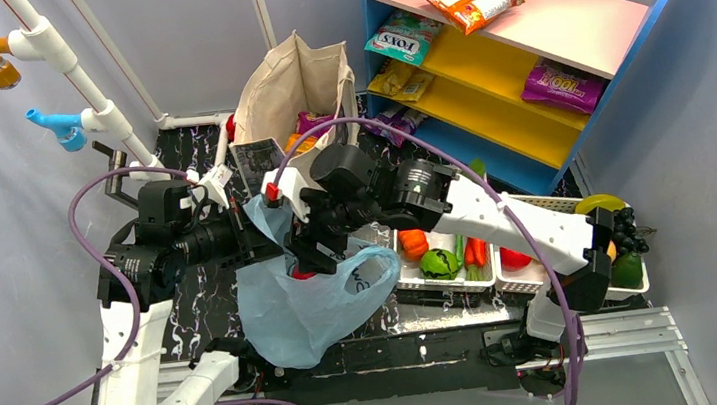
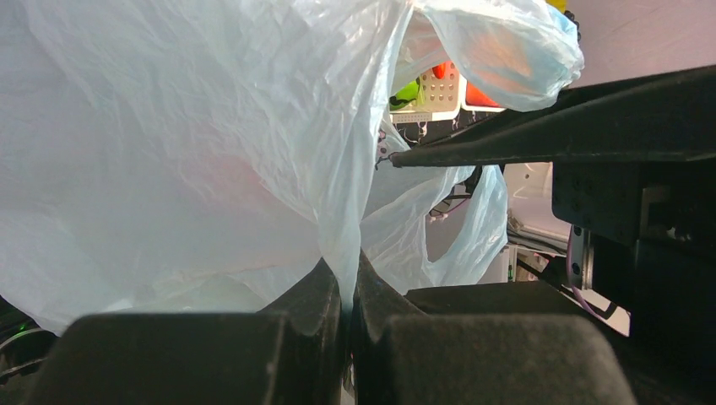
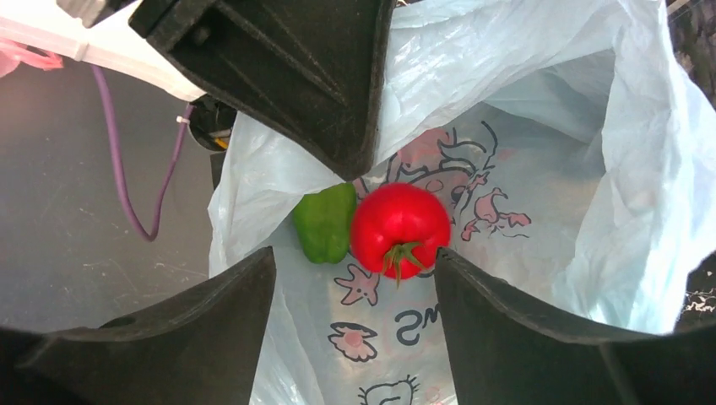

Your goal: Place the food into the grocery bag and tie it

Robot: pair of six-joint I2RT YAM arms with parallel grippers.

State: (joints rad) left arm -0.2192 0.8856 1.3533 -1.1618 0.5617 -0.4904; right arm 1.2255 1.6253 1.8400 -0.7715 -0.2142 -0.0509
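The light-blue grocery bag [image 1: 295, 310] hangs open between the arms. My left gripper [image 1: 259, 233] is shut on a fold of its rim, the thin plastic [image 2: 169, 152] pinched between the jaws [image 2: 348, 291]. My right gripper [image 3: 355, 253] stands open over the bag's mouth [image 1: 312, 256], nothing between its fingers. Below it, inside the bag [image 3: 523, 126], a red tomato [image 3: 398, 226] with a green stalk lies against a green pepper [image 3: 325, 221], both loose on the printed plastic. From above, only a bit of red [image 1: 303, 272] shows in the opening.
White baskets [image 1: 444, 288] right of the bag hold an orange piece [image 1: 413, 243], a green one [image 1: 439, 262] and red ones [image 1: 477, 250]; dark grapes [image 1: 625, 230] lie at the far right. A beige canvas tote [image 1: 288, 94] stands behind, beside a shelf [image 1: 520, 55] of snack packets.
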